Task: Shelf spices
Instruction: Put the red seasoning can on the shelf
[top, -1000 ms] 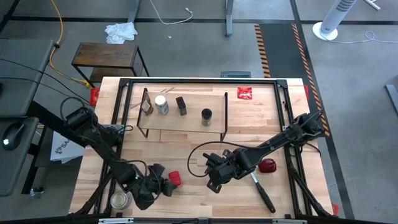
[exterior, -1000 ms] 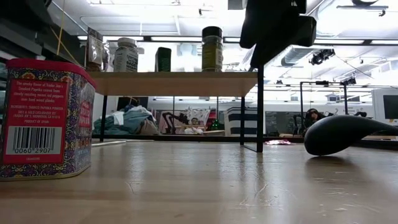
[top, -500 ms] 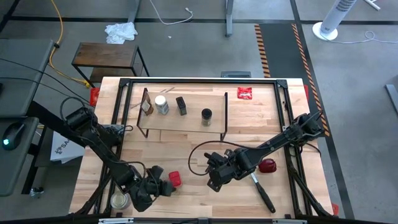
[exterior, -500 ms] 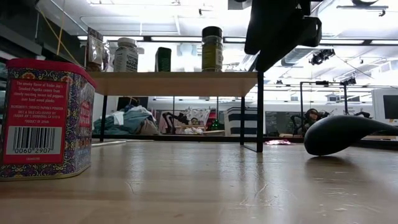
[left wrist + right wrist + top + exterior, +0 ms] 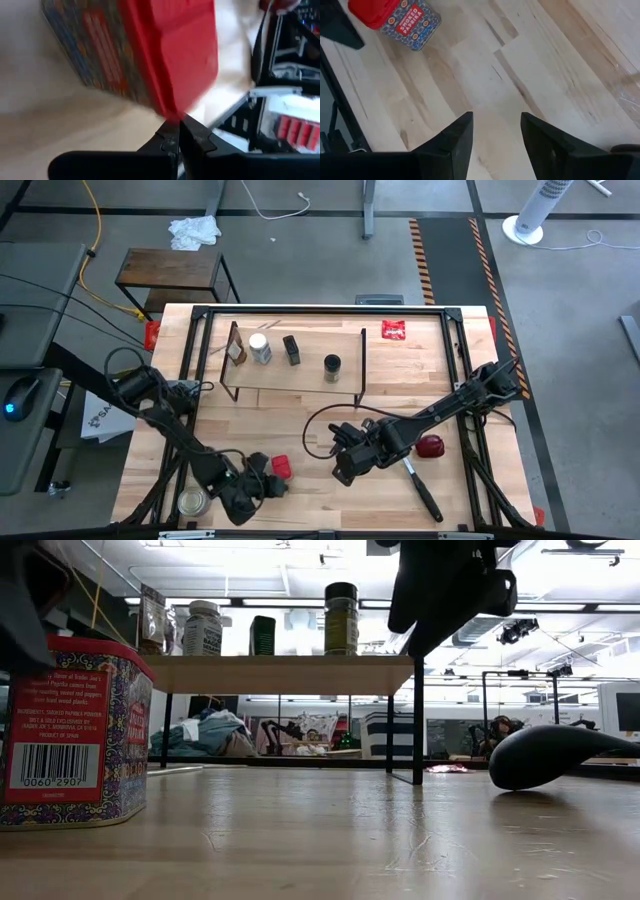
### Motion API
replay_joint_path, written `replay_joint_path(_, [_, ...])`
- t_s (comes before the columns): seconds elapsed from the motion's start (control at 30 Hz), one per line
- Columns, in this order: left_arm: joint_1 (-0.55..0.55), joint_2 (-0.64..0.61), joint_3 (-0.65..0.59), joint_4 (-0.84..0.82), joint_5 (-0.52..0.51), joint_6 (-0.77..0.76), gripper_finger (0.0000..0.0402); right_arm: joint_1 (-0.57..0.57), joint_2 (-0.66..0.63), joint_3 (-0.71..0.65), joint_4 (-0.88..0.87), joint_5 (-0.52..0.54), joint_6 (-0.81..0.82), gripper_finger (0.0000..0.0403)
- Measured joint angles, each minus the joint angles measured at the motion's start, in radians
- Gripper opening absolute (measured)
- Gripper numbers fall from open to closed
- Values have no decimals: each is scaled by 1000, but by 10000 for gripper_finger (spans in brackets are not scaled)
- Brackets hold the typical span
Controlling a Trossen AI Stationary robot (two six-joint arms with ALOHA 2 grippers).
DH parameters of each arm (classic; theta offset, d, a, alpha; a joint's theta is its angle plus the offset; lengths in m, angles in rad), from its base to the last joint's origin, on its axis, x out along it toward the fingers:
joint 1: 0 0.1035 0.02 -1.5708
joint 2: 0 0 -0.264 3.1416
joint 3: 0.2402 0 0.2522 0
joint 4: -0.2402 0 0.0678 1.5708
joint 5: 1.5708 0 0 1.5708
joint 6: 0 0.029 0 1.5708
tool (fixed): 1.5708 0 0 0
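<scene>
The red square tin stands upright on the table near its front edge, left of the middle. My left gripper is shut, with its tips at the tin's red lid; in the low view it shows dark over the tin's upper left. My right gripper hangs open above bare table, to the right of the tin, with nothing between its fingers. On the shelf stand a brown bottle, a white-capped jar, a black box and a dark-lidded jar. My left gripper's shut fingertips stand right at a corner of the tin's red lid, coming slanting down from the table's left. I cannot tell whether they touch it. The tin stands flat on the table.
A clear glass jar with a metal lid stands at the front left corner, behind my left arm. A red packet lies at the back right. A black-handled tool and a red thing lie right of my right gripper.
My left gripper has sunk toward the tin and rolled a little; in the low view it has come in over the tin's upper left. The tin stands where it was.
</scene>
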Motion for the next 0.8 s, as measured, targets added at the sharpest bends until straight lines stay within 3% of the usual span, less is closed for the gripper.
replay_joint_path(0.27, [13,-31,0,-185,4,-26,0,-1,0,0,-3,5,31,160])
replay_joint_path(0.63, [26,-299,0,-804,-48,-29,0,-1,0,0,1,22,56,160])
replay_joint_path(0.8, [-21,-388,0,-780,-56,105,0,-1,0,0,8,11,56,160])
